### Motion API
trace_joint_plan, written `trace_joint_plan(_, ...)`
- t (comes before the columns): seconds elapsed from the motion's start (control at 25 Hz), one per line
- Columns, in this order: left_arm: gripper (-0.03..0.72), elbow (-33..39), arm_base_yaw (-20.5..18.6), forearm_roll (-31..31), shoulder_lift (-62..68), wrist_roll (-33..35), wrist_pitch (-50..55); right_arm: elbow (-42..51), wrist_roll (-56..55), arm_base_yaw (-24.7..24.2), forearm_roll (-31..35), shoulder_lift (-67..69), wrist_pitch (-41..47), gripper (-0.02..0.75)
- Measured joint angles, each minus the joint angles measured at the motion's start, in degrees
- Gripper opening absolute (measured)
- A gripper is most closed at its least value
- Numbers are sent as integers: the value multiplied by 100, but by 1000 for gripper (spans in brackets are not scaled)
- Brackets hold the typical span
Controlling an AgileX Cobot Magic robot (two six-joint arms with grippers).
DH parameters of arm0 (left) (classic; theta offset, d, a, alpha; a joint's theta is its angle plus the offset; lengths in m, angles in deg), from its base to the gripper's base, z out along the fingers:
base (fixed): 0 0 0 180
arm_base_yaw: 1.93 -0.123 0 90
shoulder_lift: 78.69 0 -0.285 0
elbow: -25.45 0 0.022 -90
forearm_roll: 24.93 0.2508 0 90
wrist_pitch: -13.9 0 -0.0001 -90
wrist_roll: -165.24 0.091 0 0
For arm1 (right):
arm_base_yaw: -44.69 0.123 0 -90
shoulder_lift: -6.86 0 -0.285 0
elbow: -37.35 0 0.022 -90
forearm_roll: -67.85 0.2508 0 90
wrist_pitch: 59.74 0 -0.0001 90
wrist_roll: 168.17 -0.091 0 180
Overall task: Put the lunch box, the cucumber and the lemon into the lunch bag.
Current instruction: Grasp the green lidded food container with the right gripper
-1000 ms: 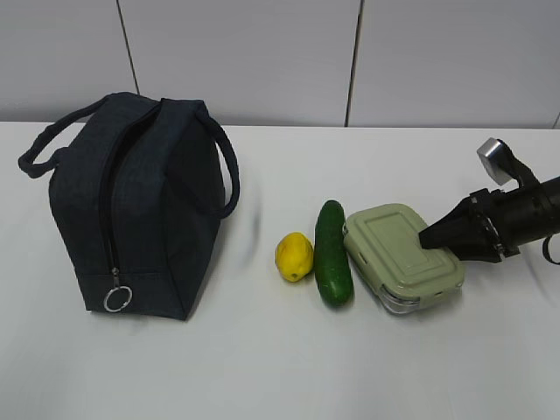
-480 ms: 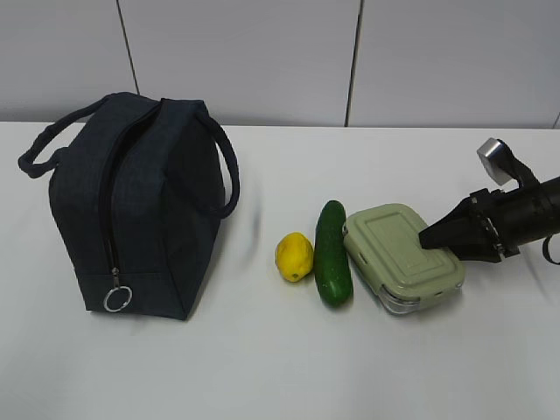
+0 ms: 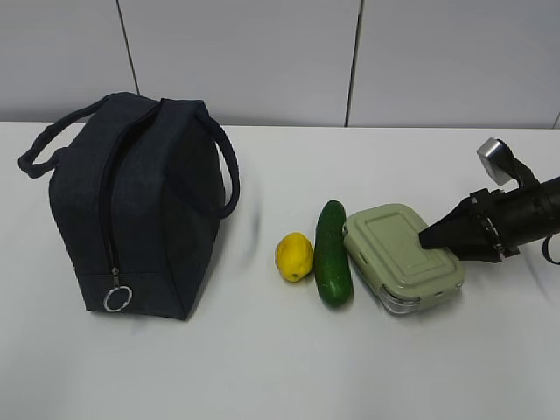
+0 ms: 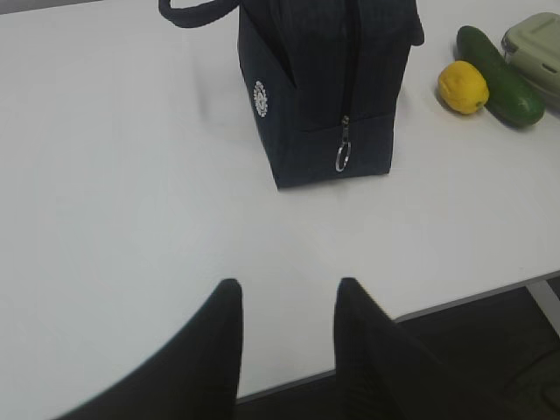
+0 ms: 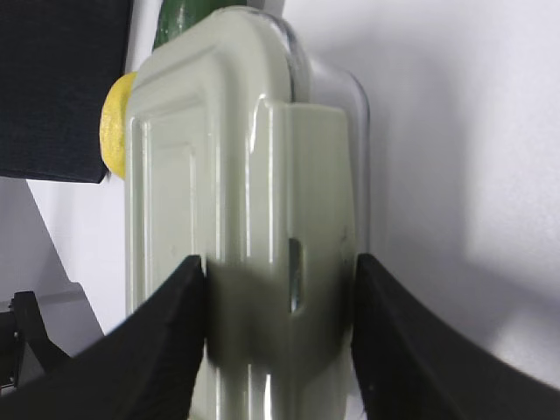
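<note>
The sage-lidded lunch box (image 3: 398,254) lies on the white table, rightmost in a row with the cucumber (image 3: 332,254) and the lemon (image 3: 294,256). My right gripper (image 3: 427,238) reaches in from the right and is part open around the box's near end. In the right wrist view its fingers (image 5: 278,271) sit either side of the lid's clip (image 5: 306,192). The navy lunch bag (image 3: 131,201) stands upright at the left, and its zipper ring (image 3: 117,299) hangs low. My left gripper (image 4: 287,284) hovers open and empty over bare table, well short of the bag (image 4: 324,87).
The table's front edge (image 4: 472,297) runs just short of the left gripper's fingertips. Bare table lies between the bag and the lemon (image 4: 463,86). A panelled wall (image 3: 350,61) closes the back.
</note>
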Motion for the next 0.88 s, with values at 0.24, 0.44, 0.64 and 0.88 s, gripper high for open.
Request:
trace_joint_plan(0.24,239,0,0,0,0,0,0,0,0,0,0,0,0,377)
trace_joint_plan(0.44,239,0,0,0,0,0,0,0,0,0,0,0,0,359)
trace_joint_plan(0.64,239,0,0,0,0,0,0,0,4,0,2,0,4,354)
trace_joint_plan(0.88,239,0,0,0,0,0,0,-9,13,0,35,0,4,354)
